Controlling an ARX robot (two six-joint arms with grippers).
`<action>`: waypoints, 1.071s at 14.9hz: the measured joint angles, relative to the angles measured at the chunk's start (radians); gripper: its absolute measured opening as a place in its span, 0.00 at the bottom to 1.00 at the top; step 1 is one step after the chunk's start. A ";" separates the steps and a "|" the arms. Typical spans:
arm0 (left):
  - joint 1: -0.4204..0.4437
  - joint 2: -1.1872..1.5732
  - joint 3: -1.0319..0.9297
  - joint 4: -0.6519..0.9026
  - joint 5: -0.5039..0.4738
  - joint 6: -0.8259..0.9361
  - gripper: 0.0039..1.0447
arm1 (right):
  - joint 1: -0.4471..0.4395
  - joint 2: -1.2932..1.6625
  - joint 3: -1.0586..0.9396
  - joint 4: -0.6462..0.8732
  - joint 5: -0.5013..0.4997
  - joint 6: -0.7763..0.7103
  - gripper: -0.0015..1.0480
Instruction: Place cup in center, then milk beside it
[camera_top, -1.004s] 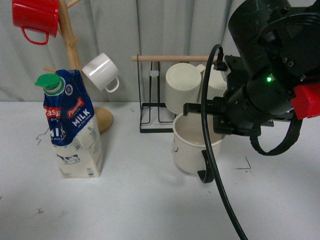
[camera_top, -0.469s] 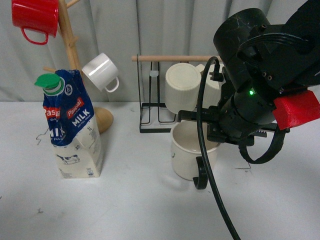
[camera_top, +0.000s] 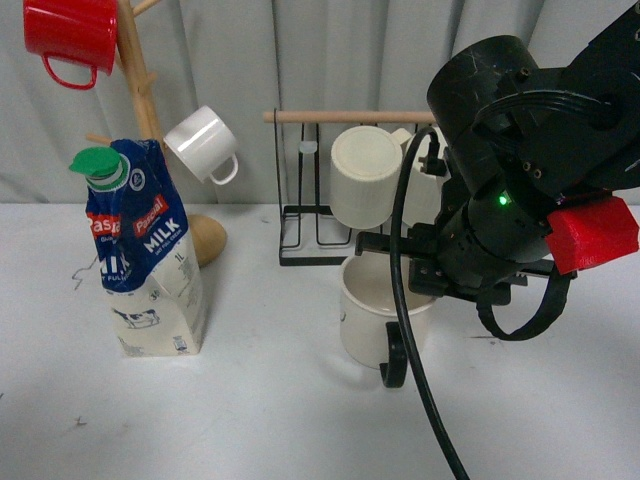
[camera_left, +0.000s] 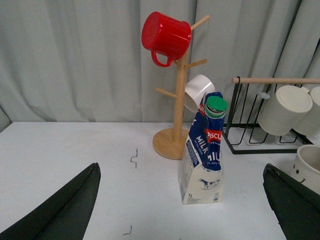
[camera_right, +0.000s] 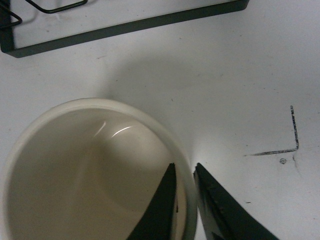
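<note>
The cup (camera_top: 365, 318), cream with a black handle, is upright just in front of the wire rack, right of the table's middle. My right gripper (camera_top: 420, 282) is starting to open at its rim, with one finger inside and one outside, as the right wrist view shows. Whether the cup rests on the table, I cannot tell. The milk (camera_top: 148, 255), a blue and white carton with a green cap, stands at the left. My left gripper (camera_left: 181, 172) is open, well short of the milk (camera_left: 202, 150).
A wooden mug tree (camera_top: 140, 100) at the back left carries a red mug (camera_top: 70, 35) and a white mug (camera_top: 200, 143). A black wire rack (camera_top: 305, 245) behind the cup holds smooth cream mugs (camera_top: 365, 175). A black corner mark (camera_right: 292, 145) lies right of the cup.
My right gripper has lowered the cup. The milk and the left gripper have not moved.
</note>
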 joint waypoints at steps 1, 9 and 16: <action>0.000 0.000 0.000 0.000 0.000 0.000 0.94 | 0.000 0.000 0.000 0.003 -0.005 0.001 0.24; 0.000 0.000 0.000 0.000 0.000 0.000 0.94 | -0.042 -0.357 -0.173 0.428 0.079 -0.078 0.85; 0.000 0.000 0.000 0.000 0.000 0.000 0.94 | -0.165 -1.050 -0.783 0.651 0.085 -0.422 0.17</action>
